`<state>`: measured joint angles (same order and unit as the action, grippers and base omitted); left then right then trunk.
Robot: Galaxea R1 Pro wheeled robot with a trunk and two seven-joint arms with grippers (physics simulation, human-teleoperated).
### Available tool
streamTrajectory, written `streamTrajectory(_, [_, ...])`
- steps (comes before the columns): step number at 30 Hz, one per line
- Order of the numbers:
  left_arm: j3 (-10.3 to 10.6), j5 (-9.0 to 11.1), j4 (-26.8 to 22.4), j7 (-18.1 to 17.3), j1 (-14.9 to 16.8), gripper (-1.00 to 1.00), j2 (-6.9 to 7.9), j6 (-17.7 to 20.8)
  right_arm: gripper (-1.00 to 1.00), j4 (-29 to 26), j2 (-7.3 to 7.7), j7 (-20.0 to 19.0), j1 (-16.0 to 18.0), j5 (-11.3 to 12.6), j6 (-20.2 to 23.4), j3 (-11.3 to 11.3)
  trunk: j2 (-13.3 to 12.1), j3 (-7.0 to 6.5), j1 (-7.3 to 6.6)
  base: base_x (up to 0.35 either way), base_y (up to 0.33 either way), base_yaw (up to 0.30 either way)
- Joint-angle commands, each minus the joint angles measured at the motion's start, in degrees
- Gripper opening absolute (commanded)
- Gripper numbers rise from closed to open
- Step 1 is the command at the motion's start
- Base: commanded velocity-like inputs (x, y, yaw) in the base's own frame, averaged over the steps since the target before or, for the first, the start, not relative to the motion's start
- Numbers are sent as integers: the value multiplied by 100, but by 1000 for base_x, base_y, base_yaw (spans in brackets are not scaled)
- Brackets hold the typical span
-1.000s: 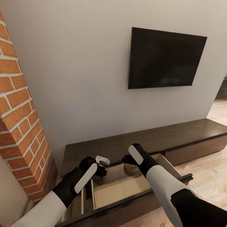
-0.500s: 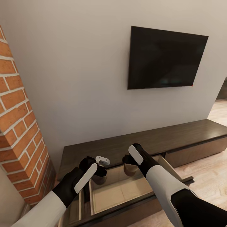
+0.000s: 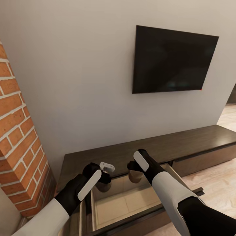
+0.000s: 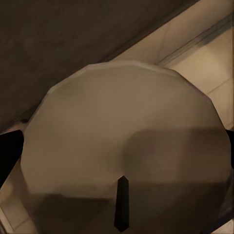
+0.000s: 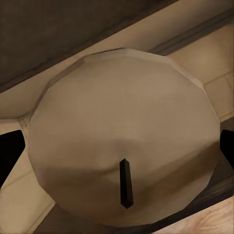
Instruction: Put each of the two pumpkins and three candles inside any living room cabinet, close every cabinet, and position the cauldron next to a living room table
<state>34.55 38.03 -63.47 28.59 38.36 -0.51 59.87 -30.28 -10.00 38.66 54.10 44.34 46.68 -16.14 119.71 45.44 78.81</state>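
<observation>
Open drawer [image 3: 124, 205] of the cabinet [image 3: 154, 149], pale floor inside; above its rear edge, left gripper [image 3: 104, 183] closed on a tan candle [image 3: 103, 186], right gripper [image 3: 135, 173] closed on a second tan candle [image 3: 135, 176]. In each wrist view a round candle top with dark wick [image 4: 122, 202] [image 5: 126, 187] shows, black fingers [image 4: 9, 156] [image 5: 10, 151] at both flanks. Beyond: brick column [image 3: 19, 154] off the cabinet's left end, wall-mounted television [image 3: 172, 62] above the cabinet top.

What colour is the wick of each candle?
Black, on both beige candles; clearest in the wrist views.
</observation>
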Motion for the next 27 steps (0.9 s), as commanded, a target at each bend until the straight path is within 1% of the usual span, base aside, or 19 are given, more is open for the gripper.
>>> streamTrajectory(1, [8,46,-3,60,5,-100,-1,13,-100,-5,0,37,4,57,2,-12,3,6,-1,21,-6,0])
streamTrajectory(9, [8,46,-7,59,5,-100,-15,13,-100,-5,0,36,4,61,7,-12,3,6,-1,7,-2,0])
streamTrajectory(27, [8,46,10,59,5,-100,-20,13,-100,-12,0,35,-4,65,-1,-12,725,329,395,0,0,0])
